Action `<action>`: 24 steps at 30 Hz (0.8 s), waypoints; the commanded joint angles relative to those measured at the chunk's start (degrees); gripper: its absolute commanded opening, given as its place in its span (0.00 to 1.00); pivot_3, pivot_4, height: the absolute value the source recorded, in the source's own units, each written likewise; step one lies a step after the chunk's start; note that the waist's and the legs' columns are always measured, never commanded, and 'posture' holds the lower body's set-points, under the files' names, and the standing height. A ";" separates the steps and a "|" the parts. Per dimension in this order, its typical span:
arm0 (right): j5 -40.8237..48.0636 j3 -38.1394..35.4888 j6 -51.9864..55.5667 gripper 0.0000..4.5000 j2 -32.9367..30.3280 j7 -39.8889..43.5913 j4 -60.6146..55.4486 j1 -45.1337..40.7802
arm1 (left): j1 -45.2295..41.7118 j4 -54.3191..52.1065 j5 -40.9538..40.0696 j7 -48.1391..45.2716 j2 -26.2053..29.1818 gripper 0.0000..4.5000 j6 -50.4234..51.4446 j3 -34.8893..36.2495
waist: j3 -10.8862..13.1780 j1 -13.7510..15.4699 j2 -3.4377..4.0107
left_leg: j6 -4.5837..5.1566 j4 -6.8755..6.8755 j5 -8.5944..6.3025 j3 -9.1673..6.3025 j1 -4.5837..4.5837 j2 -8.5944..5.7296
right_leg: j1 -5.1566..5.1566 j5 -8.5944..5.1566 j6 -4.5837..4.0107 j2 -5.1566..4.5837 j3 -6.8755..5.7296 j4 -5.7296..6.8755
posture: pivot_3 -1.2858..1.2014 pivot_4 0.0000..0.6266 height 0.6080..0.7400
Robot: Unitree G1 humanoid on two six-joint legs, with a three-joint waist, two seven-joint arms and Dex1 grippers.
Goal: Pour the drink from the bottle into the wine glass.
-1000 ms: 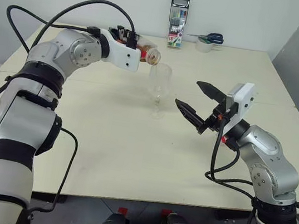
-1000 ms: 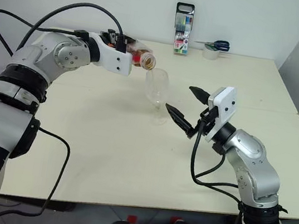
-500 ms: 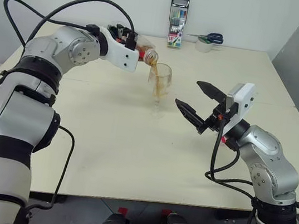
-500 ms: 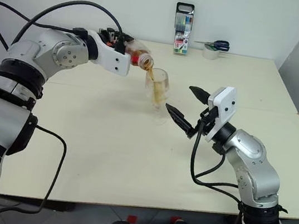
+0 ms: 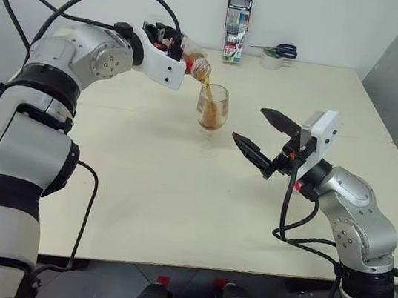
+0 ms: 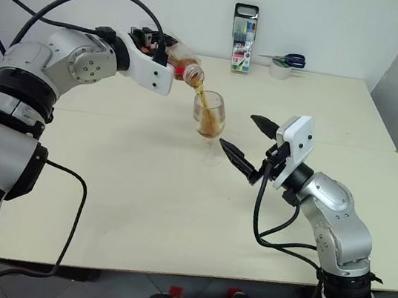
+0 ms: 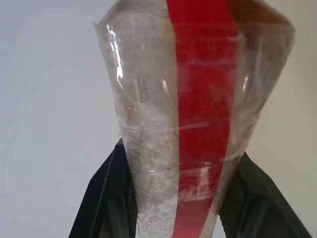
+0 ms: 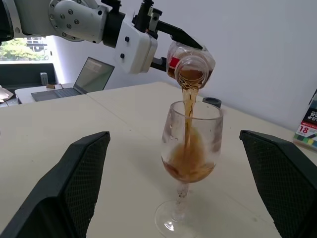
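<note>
My left gripper is shut on the clear bottle, held tilted with its uncapped mouth over the wine glass. A thin amber stream of drink falls from the mouth into the bowl, where drink fills the lower part. The glass stands upright on the cream table. In the left wrist view the bottle with its red label strip sits between the black fingers. My right gripper hovers open just right of the glass, apart from it, with nothing between its fingers.
A pack of markers stands at the table's far edge, with scissors on a tape roll beside it. A laptop lies off to the left. The table's near half is bare.
The left gripper has tipped the bottle further over the glass. The stream has started, and the glass has gone from empty to partly filled. The right arm has kept still.
</note>
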 commanded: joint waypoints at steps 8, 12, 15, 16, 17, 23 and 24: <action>-0.24 -0.71 -1.45 1.00 0.11 -0.15 -1.53 -0.87 | -3.36 0.22 0.28 1.86 0.51 0.37 -0.14 -0.11 | 0.00 0.00 0.00 | 0.00 0.01 0.00 0.01 0.00 0.00 | 0.00 0.00 0.00 0.00 0.00 0.00 | 0.52 0.24 1.00; -0.22 -0.72 -1.39 1.00 0.08 -0.17 -1.58 -0.88 | -3.54 0.34 0.44 2.09 0.51 0.37 -0.16 -0.40 | 0.00 0.00 0.00 | 0.00 0.01 0.00 0.01 0.00 0.00 | 0.00 0.00 0.00 0.00 0.00 0.01 | 0.52 0.24 1.00; -0.23 -0.78 -1.45 1.00 0.08 -0.15 -1.44 -0.89 | -3.70 0.42 0.66 2.23 0.42 0.37 -0.09 -0.51 | 0.00 -0.01 0.00 | -0.01 0.01 0.00 0.01 0.00 -0.01 | 0.00 0.00 0.00 0.00 0.00 0.02 | 0.52 0.24 1.00; -0.21 -0.80 -1.46 1.00 0.09 -0.14 -1.42 -0.90 | -3.75 0.45 0.76 2.26 0.40 0.37 -0.07 -0.53 | 0.00 0.00 0.00 | -0.01 0.01 0.00 0.01 0.00 -0.01 | 0.00 0.00 0.00 0.00 0.00 0.02 | 0.52 0.24 1.00; -0.20 -0.79 -1.43 1.00 0.11 -0.16 -1.43 -0.94 | -3.81 0.48 0.82 2.28 0.40 0.37 -0.07 -0.53 | 0.00 0.00 0.00 | -0.01 0.01 0.00 0.01 0.00 -0.01 | 0.00 0.00 0.00 0.00 0.00 0.02 | 0.52 0.24 1.00; -0.21 -0.79 -1.39 1.00 0.13 -0.23 -1.45 -1.05 | -4.05 0.81 0.74 2.04 0.24 0.37 0.03 -0.37 | 0.00 0.00 0.00 | -0.01 0.02 0.00 0.02 0.00 -0.02 | 0.00 0.00 0.00 0.00 0.00 0.02 | 0.52 0.24 1.00; -0.21 -0.80 -1.39 1.00 0.12 -0.24 -1.45 -1.05 | -3.98 0.93 0.35 1.67 0.08 0.37 0.06 -0.12 | 0.00 -0.01 0.00 | -0.01 0.02 0.00 0.02 0.00 -0.02 | 0.00 0.00 0.00 0.00 0.00 0.02 | 0.52 0.24 1.00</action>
